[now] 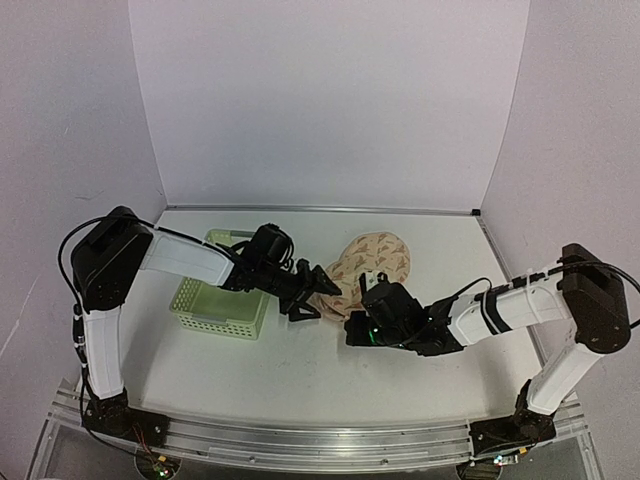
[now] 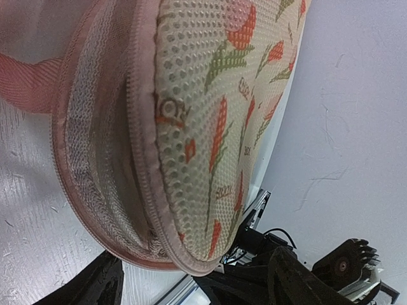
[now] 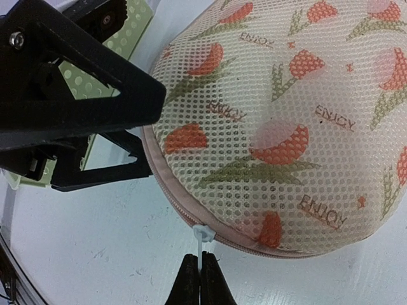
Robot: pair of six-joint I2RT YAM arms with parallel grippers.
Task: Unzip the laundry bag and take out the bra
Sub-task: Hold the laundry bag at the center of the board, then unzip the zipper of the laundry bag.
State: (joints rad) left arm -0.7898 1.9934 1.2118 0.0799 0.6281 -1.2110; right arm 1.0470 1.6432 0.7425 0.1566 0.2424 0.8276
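The laundry bag (image 1: 372, 258) is seen lying on the white worktop (image 1: 300, 370) near its middle, between the two arms and just right of a light green lattice basket (image 1: 215, 305). Its beige mesh cover is printed with red flowers, green stems and the word ENJOY, and its seam is edged in pale pink.

The left gripper (image 1: 314, 297) is held at the bag's left end, with its jaws spread apart. From the left wrist view that end of the bag is seen close up between the two dark fingers (image 2: 95, 286). Whether either finger touches the fabric cannot be told. In the same view the pink zip edging (image 2: 147, 127) is parted along this end, so that a strip of the pale inner lining is exposed. A pink loop (image 2: 28, 86) is seen at the upper left.

The right gripper (image 3: 201, 260) is placed at the near edge of the bag. Its jaws are pressed together on the tab of the white zip pull (image 3: 201, 234), which sits on the pink seam at the lower left of the bag's rim in the right wrist view. The left arm's black fingers and part of the basket are seen beyond, at the upper left of that view.
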